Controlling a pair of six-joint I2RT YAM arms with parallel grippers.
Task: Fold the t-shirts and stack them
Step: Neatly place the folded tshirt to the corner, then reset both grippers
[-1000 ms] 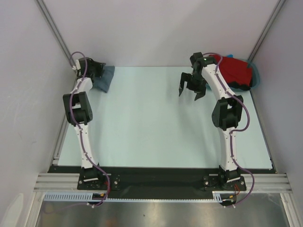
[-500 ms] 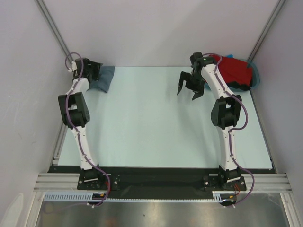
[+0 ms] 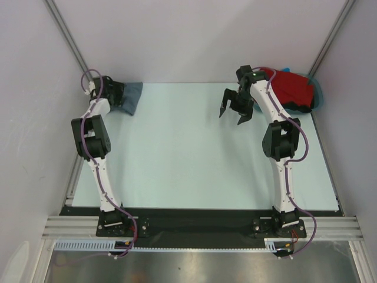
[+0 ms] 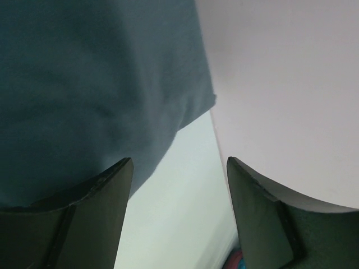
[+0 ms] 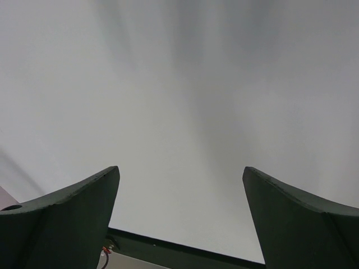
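A pale green table (image 3: 194, 159) is sitting inside plain white walls (image 3: 194, 35). The grey t-shirt (image 3: 134, 97) is lying bunched at the far left corner, its long axis running from the far edge toward the near one. The left gripper (image 4: 178, 162) is hovering just beside it with jaws apart and gripping nothing, the cloth lying off its left finger. The right gripper (image 3: 234, 112) is hanging wide open and empty above the far half of the table, right of centre. The red t-shirt (image 3: 291, 85) is resting behind it in the teal tub (image 3: 318, 94) at the far right corner, so each arm is nearer its own shirt. The left wrist is covering part of the grey cloth, and the dark scraps under the red pile are proving hard to make out.
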